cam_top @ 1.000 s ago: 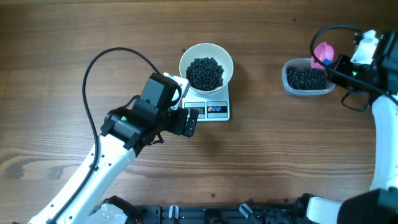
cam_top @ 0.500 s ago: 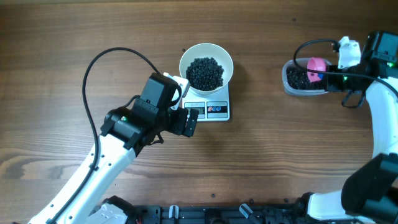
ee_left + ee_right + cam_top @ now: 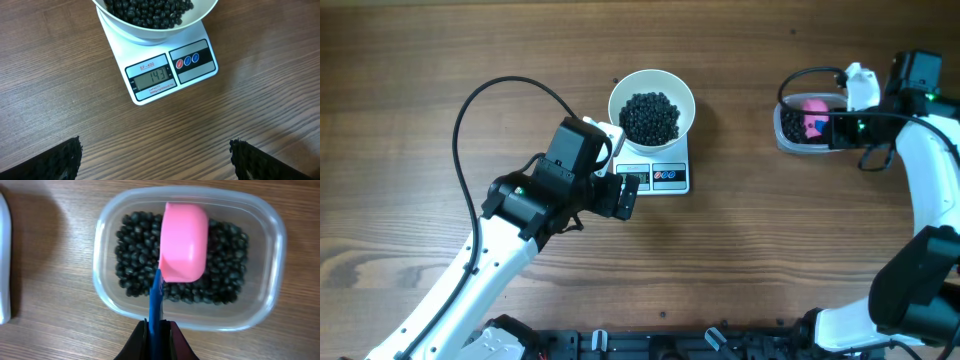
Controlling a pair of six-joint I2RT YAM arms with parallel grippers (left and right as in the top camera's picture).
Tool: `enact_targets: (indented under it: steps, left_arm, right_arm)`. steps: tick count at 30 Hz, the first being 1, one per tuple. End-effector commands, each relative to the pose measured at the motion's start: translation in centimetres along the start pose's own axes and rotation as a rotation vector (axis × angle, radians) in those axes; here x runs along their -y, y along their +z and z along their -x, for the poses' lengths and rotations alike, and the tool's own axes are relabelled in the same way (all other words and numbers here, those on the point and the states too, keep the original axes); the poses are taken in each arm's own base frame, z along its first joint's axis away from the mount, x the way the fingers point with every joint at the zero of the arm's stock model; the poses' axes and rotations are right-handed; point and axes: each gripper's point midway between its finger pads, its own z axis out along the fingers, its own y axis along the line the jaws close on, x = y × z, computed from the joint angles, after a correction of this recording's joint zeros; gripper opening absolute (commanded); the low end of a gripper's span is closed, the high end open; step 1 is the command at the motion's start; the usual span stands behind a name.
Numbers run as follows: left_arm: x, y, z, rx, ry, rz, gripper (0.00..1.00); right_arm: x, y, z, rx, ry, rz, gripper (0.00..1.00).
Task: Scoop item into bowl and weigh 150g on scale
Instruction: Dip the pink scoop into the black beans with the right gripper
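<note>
The white bowl [image 3: 652,104] holds a pile of black beans [image 3: 649,116] and stands on the white scale [image 3: 668,176], whose display reads 143 [image 3: 152,78]. My left gripper [image 3: 627,195] hovers open just in front of the scale, its black fingertips [image 3: 65,159] wide apart over bare wood. My right gripper [image 3: 156,330] is shut on the blue handle [image 3: 155,302] of a pink scoop [image 3: 183,241], which sits turned bottom-up over more black beans [image 3: 135,255] in a clear plastic tub [image 3: 810,125] at the right.
The left arm's black cable [image 3: 510,95] loops over the table to the left of the bowl. Part of the scale's white edge [image 3: 3,260] shows at the left of the right wrist view.
My right gripper has carried the pink scoop leftward and down from the tub's far right corner into the tub. The left arm, bowl and scale have not moved.
</note>
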Motion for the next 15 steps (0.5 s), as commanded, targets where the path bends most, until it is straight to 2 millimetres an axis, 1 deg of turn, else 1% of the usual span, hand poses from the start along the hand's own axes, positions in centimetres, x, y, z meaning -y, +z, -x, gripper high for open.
enact_targets:
  steps: [1,13,15]
  left_arm:
    - [0.23,-0.65,0.76,0.025,0.022,-0.011,1.0]
    - [0.23,-0.65,0.76,0.025,0.022,-0.011,1.0]
    - [0.23,-0.65,0.76,0.025,0.022,-0.011,1.0]
  right_arm:
    - [-2.16,1.11,-0.03,-0.014,-0.023,0.107,0.05]
    - [-2.32,1.01,-0.32,-0.024,-0.017,0.114,0.04]
    - [-2.32,0.96,-0.3,-0.024,0.007,0.113,0.04]
